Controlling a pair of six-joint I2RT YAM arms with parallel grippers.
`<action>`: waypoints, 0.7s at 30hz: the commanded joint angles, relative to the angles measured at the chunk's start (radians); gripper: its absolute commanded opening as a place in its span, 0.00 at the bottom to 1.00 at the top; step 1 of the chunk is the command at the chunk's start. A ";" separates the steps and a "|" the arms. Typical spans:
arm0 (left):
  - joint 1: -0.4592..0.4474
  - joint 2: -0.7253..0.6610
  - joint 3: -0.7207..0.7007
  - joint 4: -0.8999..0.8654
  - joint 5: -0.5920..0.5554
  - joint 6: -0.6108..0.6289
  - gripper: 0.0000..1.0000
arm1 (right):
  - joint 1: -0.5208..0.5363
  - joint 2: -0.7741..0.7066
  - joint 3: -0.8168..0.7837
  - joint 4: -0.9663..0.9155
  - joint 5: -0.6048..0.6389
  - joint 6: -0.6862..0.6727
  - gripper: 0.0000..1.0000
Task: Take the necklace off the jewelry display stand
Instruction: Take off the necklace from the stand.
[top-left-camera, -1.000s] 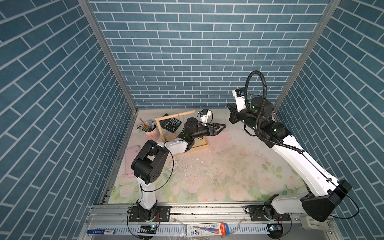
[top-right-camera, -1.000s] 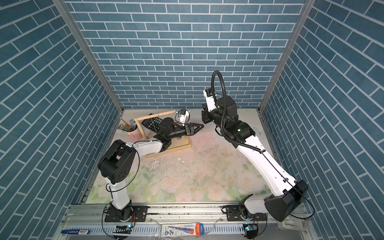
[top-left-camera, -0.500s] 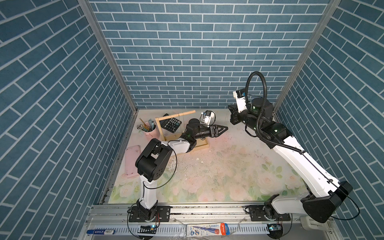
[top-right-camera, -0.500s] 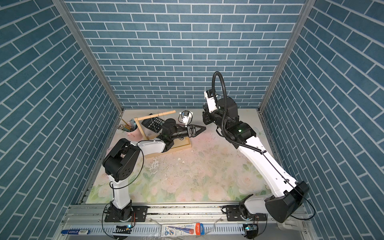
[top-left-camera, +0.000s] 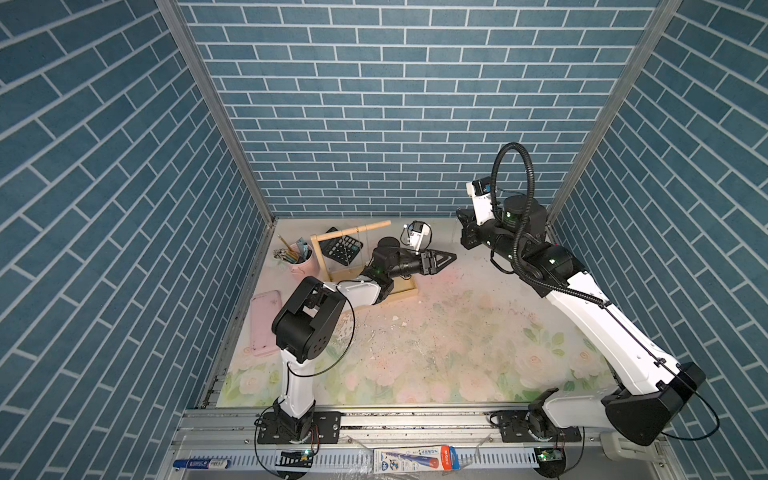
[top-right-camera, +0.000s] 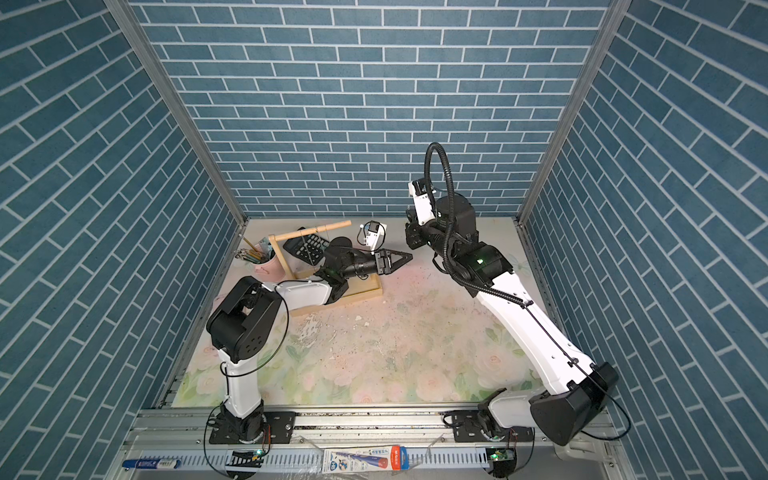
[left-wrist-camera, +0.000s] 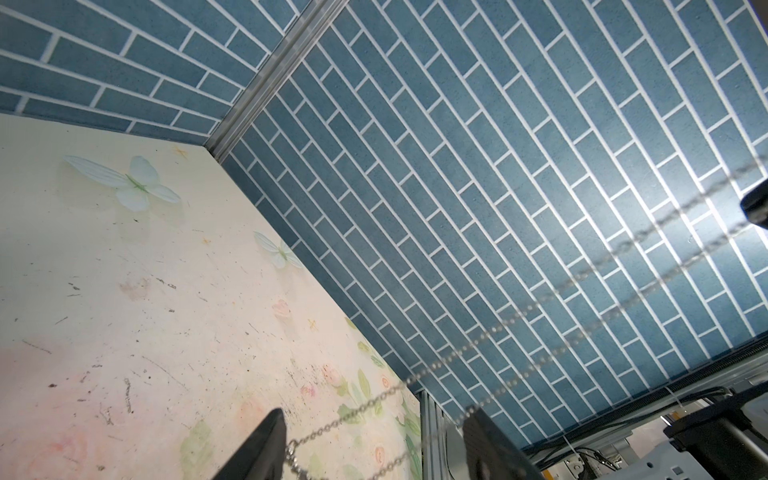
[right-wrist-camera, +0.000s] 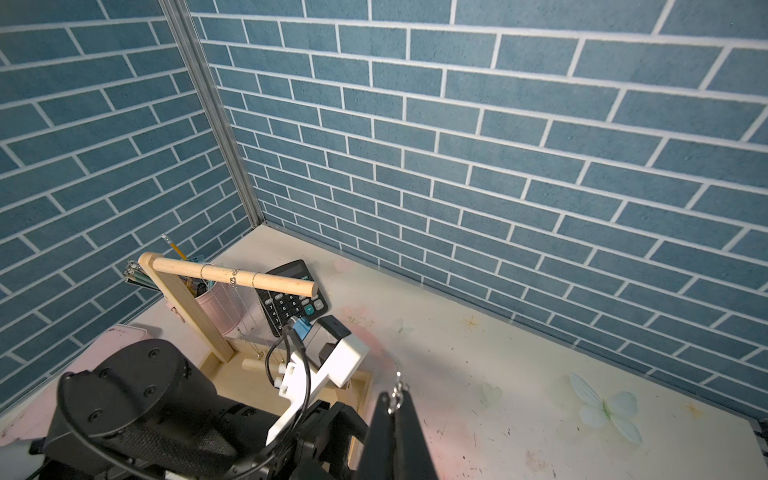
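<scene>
Top views: your left gripper (top-left-camera: 451, 255) reaches out past the tray end of the jewelry display stand (top-left-camera: 321, 259). It points toward the right gripper (top-left-camera: 464, 241), which sits near it, slightly closer to the back wall. The chain is too thin to make out in both top views. The pink pencil cup (top-left-camera: 301, 266) and calculator (top-left-camera: 343, 249) are behind the stand; ignore them.

Left wrist: the jaws stand apart. The necklace (left-wrist-camera: 490, 332) runs as two strands across the gap between the fingers (left-wrist-camera: 266, 449), then off toward a dark tip at the frame edge, probably your other gripper. Nothing is pinched on this side.

Right wrist: the right gripper is closed, and the clasp end of the necklace sits right at its tips, so it looks pinched there. A thin strand arcs back toward the left arm. Other chains (right-wrist-camera: 232, 280) hang on the stand's top bar. I can't tell whether your necklace is fully clear of the stand.

Handling, my read: it's very light, limp and slick, with no stiffness, so it follows whichever end you hold and swings. It's fragile under a taut pull and snags on dowel ends and neighbouring chains. Hold it at the clasp, or pinch both strands together close to it. Use the open left jaws as a hook under the loop, not for friction on one loose strand.
</scene>
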 joint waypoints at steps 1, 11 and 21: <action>-0.006 0.019 0.027 0.024 0.014 0.019 0.69 | -0.004 -0.018 0.001 0.008 -0.014 -0.008 0.00; -0.005 0.018 0.024 0.003 0.006 0.042 0.71 | -0.005 -0.013 0.011 0.005 -0.026 -0.005 0.00; 0.005 0.021 0.023 0.004 0.008 0.045 0.74 | -0.005 -0.009 0.024 -0.004 -0.037 -0.003 0.00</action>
